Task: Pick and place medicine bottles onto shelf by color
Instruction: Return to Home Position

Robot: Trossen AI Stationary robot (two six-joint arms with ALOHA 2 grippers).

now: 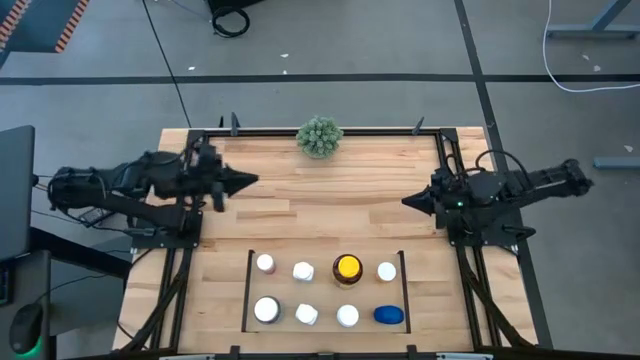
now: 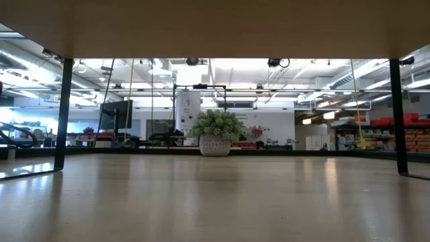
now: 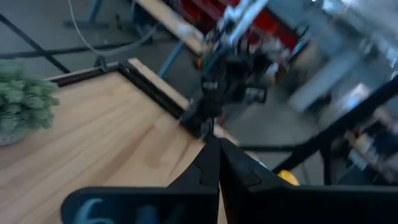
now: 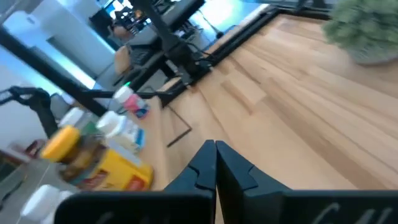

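Note:
Several medicine bottles stand in two rows inside the shelf bay (image 1: 248, 290) near the table's front edge. Most are white-capped (image 1: 303, 271); a larger amber one has a yellow cap (image 1: 347, 268) and a blue one (image 1: 389, 315) lies at the front right. My left gripper (image 1: 252, 180) is shut and empty above the table's left side. My right gripper (image 1: 406, 201) is shut and empty above the right side. The right wrist view shows the amber bottle (image 4: 74, 152) and white-capped ones (image 4: 118, 130).
A green spiky plant ball in a pot (image 1: 319, 136) stands at the middle of the table's far edge; it also shows in the low view (image 2: 216, 132). Bare wood lies between the two grippers. A black frame (image 1: 330, 131) runs round the table.

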